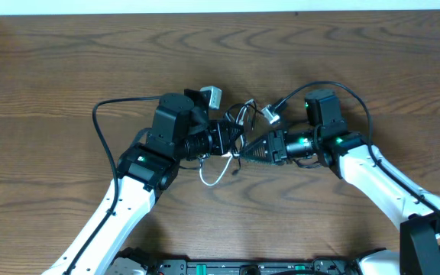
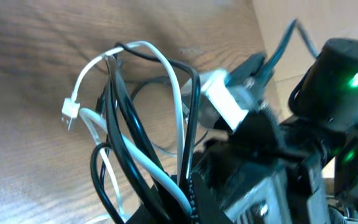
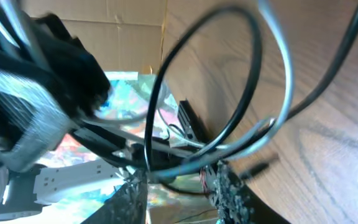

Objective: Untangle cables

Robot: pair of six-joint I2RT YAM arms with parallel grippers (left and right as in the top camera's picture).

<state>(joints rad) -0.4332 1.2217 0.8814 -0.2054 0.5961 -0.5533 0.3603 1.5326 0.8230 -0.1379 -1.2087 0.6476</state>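
Although both arms crowd in on it, the overhead view places the cable tangle (image 1: 239, 126) at the middle of the brown wood-grain table (image 1: 52, 69). It is made of one thin white cable (image 1: 214, 177), whose loop spills toward the lower middle, and one thin black cable (image 1: 243, 111), coiled in small loops just above. Two pale wrist cameras show here: a silver-white one (image 1: 270, 114) right of the coils and a grey-white one (image 1: 212, 97) at their upper left. The left gripper (image 1: 234, 142) reaches in from the left and the right gripper (image 1: 247, 151) from the right. Their tips are almost touching at the tangle, but from above the jaws are too small to judge. The left wrist view gives the detail the overhead lacks. White and black strands cross each other several times, rising from the lower middle of the frame, where the left gripper is pressed together on them. A small white clip plug (image 2: 70, 112) hangs at the left, and a blocky white camera is mounted on the right gripper's black body. The right wrist view is blurred, yet it alone shows that gripper's two dark fingers (image 3: 229, 193) standing apart at the bottom. Black and pale strands cross the gap between them, and whether either finger touches a strand cannot be told. Brown cardboard (image 3: 104, 25) fills the top left.
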